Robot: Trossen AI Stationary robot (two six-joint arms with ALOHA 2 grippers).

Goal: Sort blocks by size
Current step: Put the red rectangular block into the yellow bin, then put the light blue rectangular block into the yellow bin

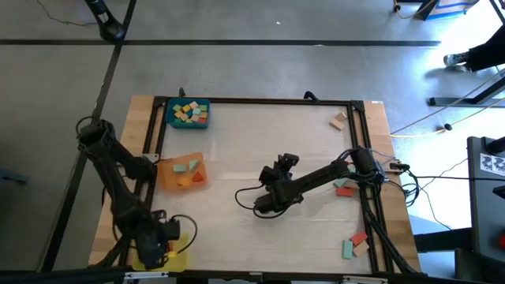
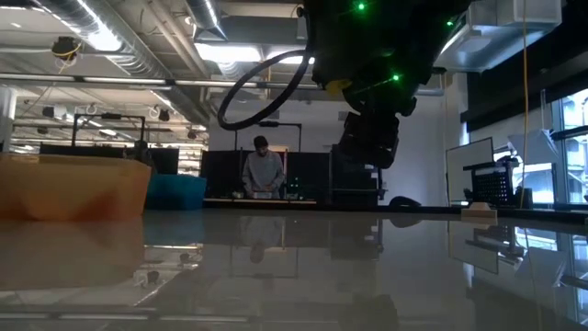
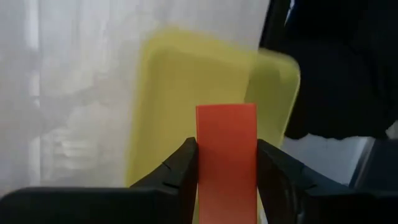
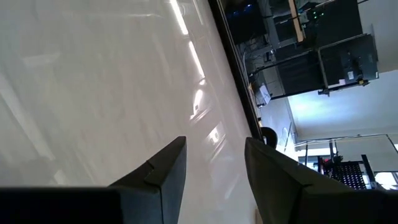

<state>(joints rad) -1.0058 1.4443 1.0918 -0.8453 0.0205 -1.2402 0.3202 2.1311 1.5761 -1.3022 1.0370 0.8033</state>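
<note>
A red-orange block (image 3: 226,155) hangs above the yellow tray (image 3: 180,93), with my left gripper (image 3: 227,149) shut on it. In the high view this gripper (image 1: 160,237) stands at the table's near left corner, over the yellow tray (image 1: 180,256). My right gripper (image 1: 260,203) waits open near the table's middle, and its fingers (image 4: 168,165) have only bare tabletop between them. Blocks lie in the blue tray (image 1: 188,113) and in the orange tray (image 1: 183,172). Loose blocks lie along the right side (image 1: 344,188) and at the near right (image 1: 357,244). My left gripper pinches the red-orange block by its two long sides (image 3: 202,165), one finger on each. The fingers point steeply down and lie along the block, whose free end (image 3: 226,115) sticks out past the fingertips. The block is lifted clear above the yellow tray.
A black frame (image 1: 260,101) runs round the white work surface. Two pale blocks lie at the far right corner. The low view shows the orange tray (image 2: 73,188), the blue tray (image 2: 175,191), and a person (image 2: 264,170) in the room behind.
</note>
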